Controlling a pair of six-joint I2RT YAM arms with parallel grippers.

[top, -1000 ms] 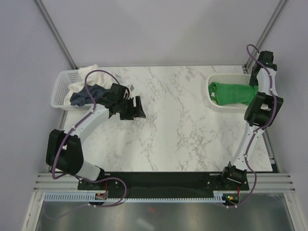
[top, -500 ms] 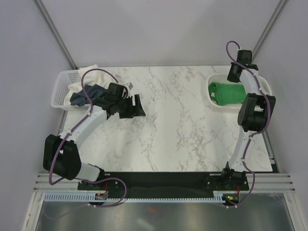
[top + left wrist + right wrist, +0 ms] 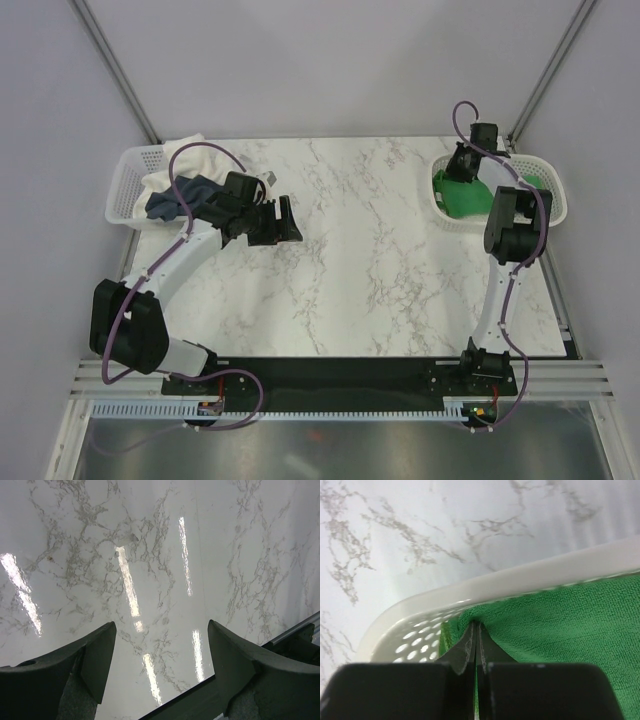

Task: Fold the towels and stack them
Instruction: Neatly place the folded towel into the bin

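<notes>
Left gripper [image 3: 161, 625], dark fingers [image 3: 97, 665] wide apart, above glossy white marble table [image 3: 150, 540]

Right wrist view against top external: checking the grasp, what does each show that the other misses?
Right wrist only: the right gripper shut at the edge of the green towel, inside the rim of the right basket; pinch unclear. Top external only: the left gripper open over the table; the left basket holding navy towel and cream towel. Both: green towel, right basket, table.
</notes>
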